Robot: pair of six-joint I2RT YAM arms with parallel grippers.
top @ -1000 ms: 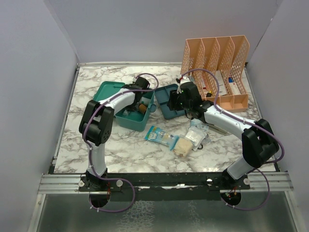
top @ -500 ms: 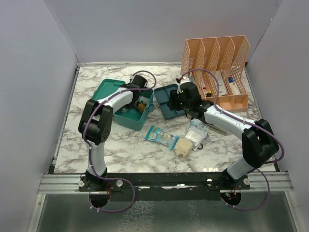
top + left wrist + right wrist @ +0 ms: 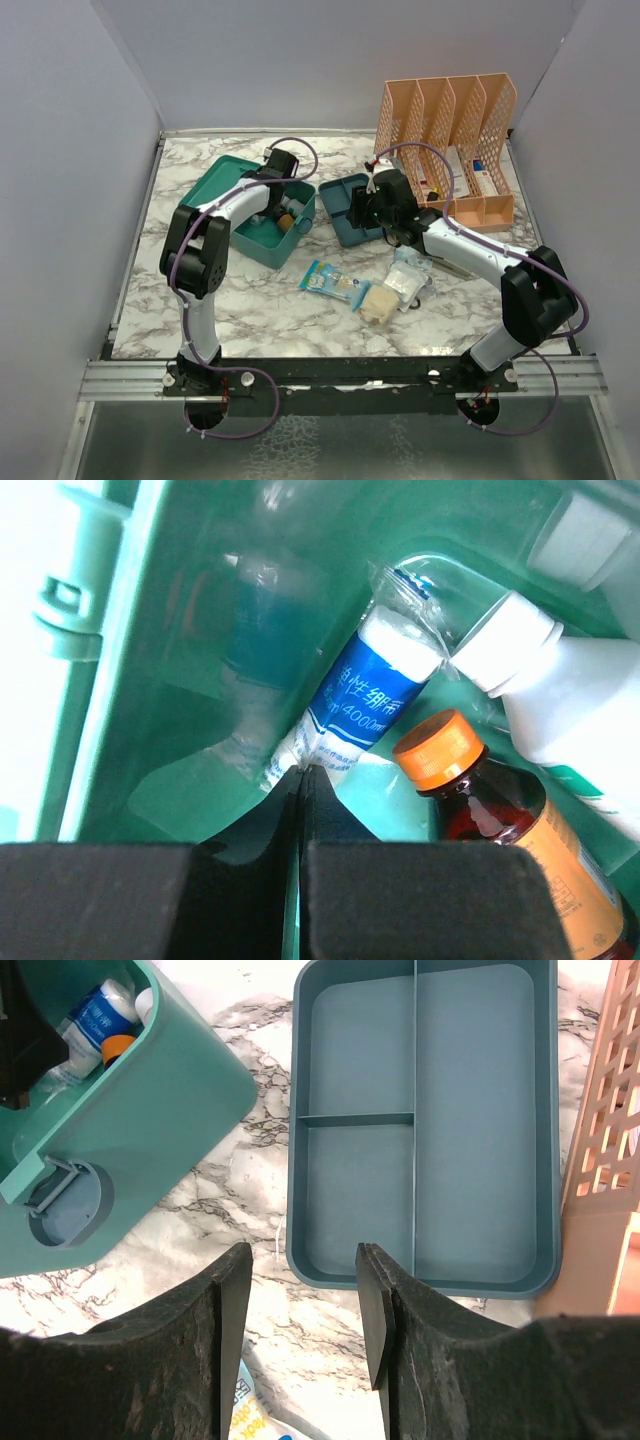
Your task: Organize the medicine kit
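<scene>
Left gripper (image 3: 300,780), closed at the wrapped bandage roll (image 3: 365,705), may snag the amber bottle (image 3: 520,830) on withdrawal; right gripper (image 3: 302,1260) hangs part-open, empty.

I find the box (image 3: 150,680) crowded with a gauze roll (image 3: 375,695), white bottle (image 3: 570,720) and brown bottle (image 3: 500,820), while the divided tray (image 3: 480,1130) below my right fingers (image 3: 225,1330) lies open from above, the organizer (image 3: 600,1110) flanking its right.
</scene>
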